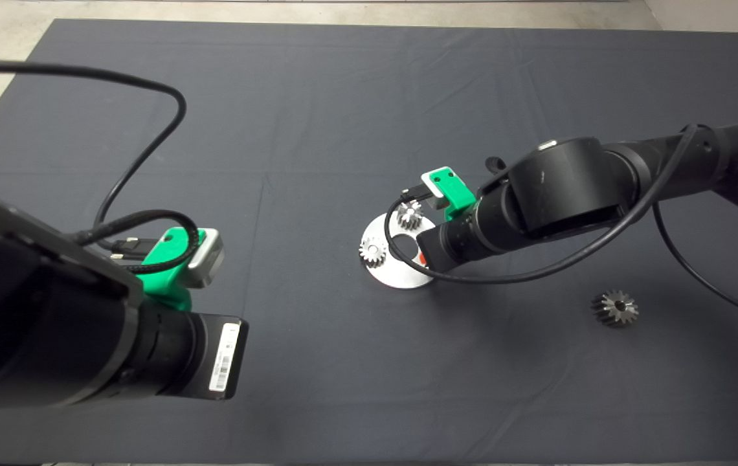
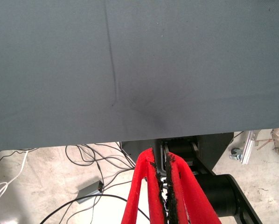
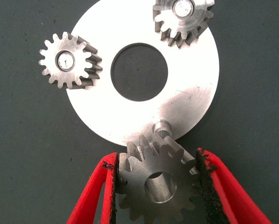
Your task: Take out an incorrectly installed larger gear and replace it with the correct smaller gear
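Gripping toothed steel smaller gear (image 3: pixel 156 179): right gripper (image 3: pixel 156 186) | left gripper (image 2: pixel 166 196) fingers pressed together

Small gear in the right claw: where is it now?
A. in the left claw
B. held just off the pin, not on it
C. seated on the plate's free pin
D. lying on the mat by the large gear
B: the right claw grips the small gear, with the bare pin showing beside it on the plate.
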Controlling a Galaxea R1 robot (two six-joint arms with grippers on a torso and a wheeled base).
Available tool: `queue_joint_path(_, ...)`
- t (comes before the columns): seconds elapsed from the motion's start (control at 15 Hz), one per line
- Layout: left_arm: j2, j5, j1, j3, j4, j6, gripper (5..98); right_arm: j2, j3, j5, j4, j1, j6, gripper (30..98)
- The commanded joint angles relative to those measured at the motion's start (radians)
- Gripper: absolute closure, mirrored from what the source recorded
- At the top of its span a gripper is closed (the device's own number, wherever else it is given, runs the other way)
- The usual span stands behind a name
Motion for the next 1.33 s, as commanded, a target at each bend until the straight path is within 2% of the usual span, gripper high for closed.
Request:
queue_joint_path(0.0, 0.001, 0.07, -0.017, -0.004, 0.019, -0.007, 98.4, 0.007, -0.002, -0.065, -0.041, 0.018, -0.002, 92.8)
queue_joint_path(0.2, 0.001, 0.07, -0.017, -0.004, 0.023, -0.007, 98.4, 0.004, -0.014, -0.065, -0.065, 0.011, -0.004, 92.9)
queue_joint_path(0.4, 0.001, 0.07, -0.016, -0.004, 0.025, -0.007, 98.4, -0.001, -0.037, -0.071, -0.12, -0.031, -0.017, 93.0)
queue_joint_path(1.27, -0.008, 0.072, -0.017, 0.011, 0.03, -0.007, 98.4, -0.013, -0.036, -0.077, -0.139, -0.027, -0.02, 93.1)
